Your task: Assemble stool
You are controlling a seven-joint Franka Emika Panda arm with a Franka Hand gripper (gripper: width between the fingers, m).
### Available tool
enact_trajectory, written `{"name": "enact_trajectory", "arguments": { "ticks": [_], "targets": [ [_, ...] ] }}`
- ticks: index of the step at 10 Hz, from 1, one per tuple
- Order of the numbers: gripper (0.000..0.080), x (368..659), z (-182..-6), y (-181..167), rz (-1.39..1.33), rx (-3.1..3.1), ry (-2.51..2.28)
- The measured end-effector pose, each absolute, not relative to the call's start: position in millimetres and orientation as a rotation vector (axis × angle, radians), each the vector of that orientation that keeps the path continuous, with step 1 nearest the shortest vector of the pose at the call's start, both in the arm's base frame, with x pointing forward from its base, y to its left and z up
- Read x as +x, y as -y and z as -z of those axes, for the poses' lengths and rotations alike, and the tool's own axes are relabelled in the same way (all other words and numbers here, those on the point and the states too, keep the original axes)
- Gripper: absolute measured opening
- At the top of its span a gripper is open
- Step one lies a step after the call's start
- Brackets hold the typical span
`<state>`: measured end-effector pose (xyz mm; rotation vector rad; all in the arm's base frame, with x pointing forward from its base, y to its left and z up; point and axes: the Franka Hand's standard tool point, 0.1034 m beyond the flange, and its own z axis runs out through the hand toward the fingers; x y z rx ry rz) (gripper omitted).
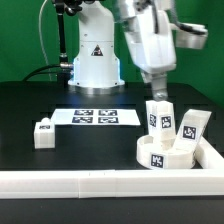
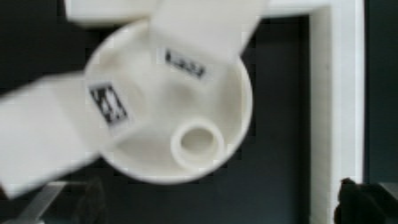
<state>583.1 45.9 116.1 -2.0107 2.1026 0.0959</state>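
The round white seat [image 1: 168,153] lies in the corner of the L-shaped rail. Two tagged white legs are on it, one [image 1: 157,115] upright toward the exterior view's left and one [image 1: 190,126] leaning toward its right. A third leg [image 1: 42,133] rests alone on the black table at the exterior view's left. My gripper [image 1: 156,91] hovers just above the left-standing leg, open, with nothing between its fingers. The wrist view looks down on the seat [image 2: 178,105], both legs [image 2: 199,40] [image 2: 45,125], and one free round socket [image 2: 196,143]. My gripper [image 2: 205,212] shows there only as dark fingertips [image 2: 366,205] at the frame's corners.
The marker board [image 1: 95,117] lies flat on the table in front of the robot base [image 1: 95,60]. The long white L-shaped rail [image 1: 90,186] runs along the near edge and turns up past the seat on the exterior view's right; it also shows in the wrist view [image 2: 331,90].
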Motion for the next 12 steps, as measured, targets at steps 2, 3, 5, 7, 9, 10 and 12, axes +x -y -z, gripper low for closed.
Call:
{"name": "enact_trajectory", "arguments": {
  "ticks": [2, 3, 5, 7, 9, 10, 12],
  "targets": [
    [0.0649, 583, -115.2, -38, -0.089, -1.999, -2.122],
    [0.0649, 583, -114.7, -40, -0.090, -2.006, -2.116],
    [0.0649, 583, -114.5, -40, -0.089, -2.005, -2.118],
    [0.0649, 578, -111.6, -34, -0.080, -2.083, -2.050],
    [0.0649, 568, -108.8, -9, -0.058, -2.197, -1.949],
    [0.0649, 562, -108.7, 8, -0.060, -2.192, -1.966],
    [0.0649, 560, -107.0, 9, -0.058, -2.205, -1.959]
  ]
}}
